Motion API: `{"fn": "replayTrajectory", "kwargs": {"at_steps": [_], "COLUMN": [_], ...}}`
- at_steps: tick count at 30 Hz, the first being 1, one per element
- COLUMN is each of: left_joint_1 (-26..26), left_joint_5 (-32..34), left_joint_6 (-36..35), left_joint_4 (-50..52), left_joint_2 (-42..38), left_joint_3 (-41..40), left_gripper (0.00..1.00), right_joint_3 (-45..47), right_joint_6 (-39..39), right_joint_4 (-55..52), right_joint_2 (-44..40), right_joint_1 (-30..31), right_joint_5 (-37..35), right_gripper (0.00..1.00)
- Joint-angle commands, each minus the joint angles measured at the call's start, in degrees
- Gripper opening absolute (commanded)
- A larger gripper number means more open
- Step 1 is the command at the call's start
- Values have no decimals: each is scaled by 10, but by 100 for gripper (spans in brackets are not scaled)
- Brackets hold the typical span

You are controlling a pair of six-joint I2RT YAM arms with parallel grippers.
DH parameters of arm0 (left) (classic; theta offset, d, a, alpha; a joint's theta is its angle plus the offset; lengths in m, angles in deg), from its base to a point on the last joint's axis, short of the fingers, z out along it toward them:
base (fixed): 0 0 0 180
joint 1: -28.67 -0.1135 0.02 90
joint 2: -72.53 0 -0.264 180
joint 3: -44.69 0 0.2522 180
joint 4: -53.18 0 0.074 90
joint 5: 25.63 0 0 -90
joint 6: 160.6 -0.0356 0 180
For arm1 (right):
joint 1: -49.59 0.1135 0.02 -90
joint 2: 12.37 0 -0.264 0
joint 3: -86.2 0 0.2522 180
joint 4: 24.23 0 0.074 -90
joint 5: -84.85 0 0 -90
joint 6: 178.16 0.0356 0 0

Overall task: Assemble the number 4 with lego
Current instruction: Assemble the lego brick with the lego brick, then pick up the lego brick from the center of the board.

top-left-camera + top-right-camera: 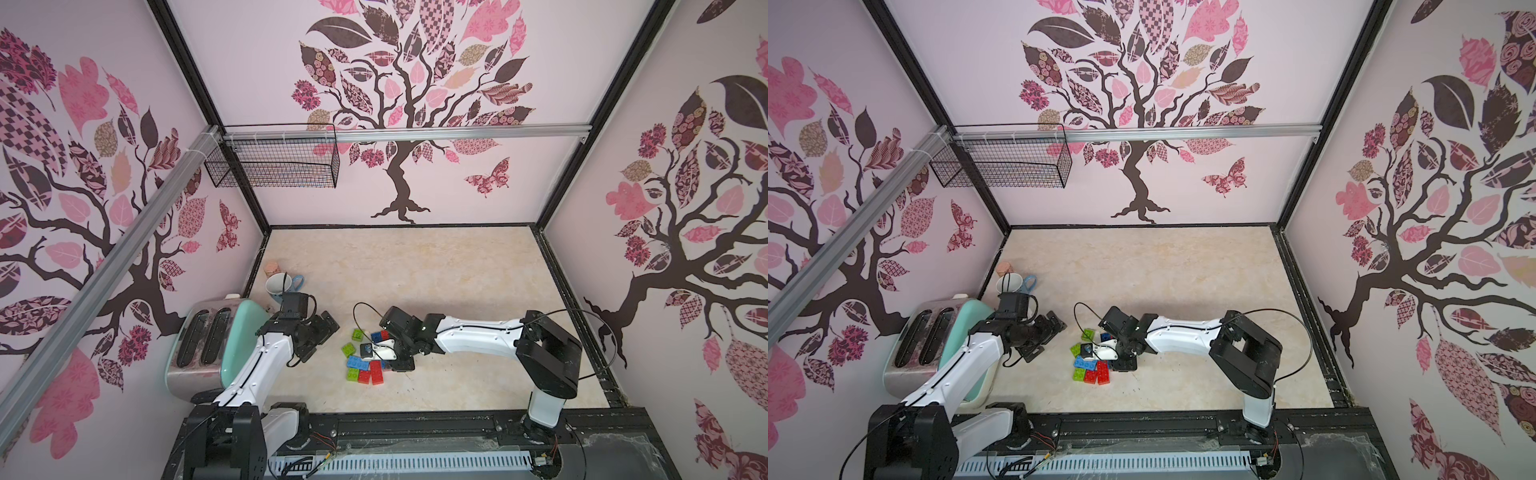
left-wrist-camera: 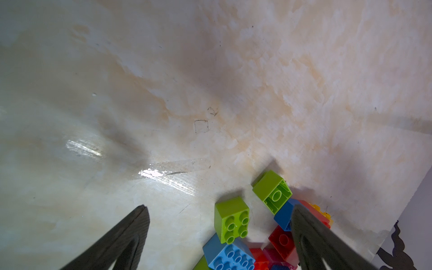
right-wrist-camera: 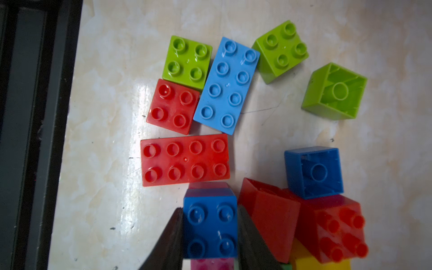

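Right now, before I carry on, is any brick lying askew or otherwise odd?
Yes. A lime brick and a loose blue brick lie with hollow undersides showing, and a red brick beside the blue one is tipped, studs pointing sideways.

A marbled tabletop [image 1: 436,270] is seen; lego bricks [image 1: 358,362] are clustered lower centre, with a toaster [image 1: 203,345] and a mug [image 1: 277,287] at left.

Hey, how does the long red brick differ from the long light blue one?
The long red brick is red; the long light blue brick is light blue. They lie roughly at right angles to each other. The long red brick lies right beside the small blue brick held in the right gripper; the long light blue brick lies farther from it. Both lie flat, studs up, with eight studs each.
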Motion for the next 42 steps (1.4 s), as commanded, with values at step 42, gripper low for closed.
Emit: {"fn": "replayTrajectory", "kwargs": {"at_steps": [42], "left_joint_1": [65], "left_joint_5": [81], "left_joint_6": [-25], "left_joint_4": [32], "left_joint_2": [-46], "left_joint_3": [57], "left_gripper": [98], "right_joint_3": [290], "right_joint_6": [394], "right_joint_4": [247], "right_joint_2": [-366], "right_joint_1": [-32], "right_joint_5": [-305], "right_gripper": [0]}}
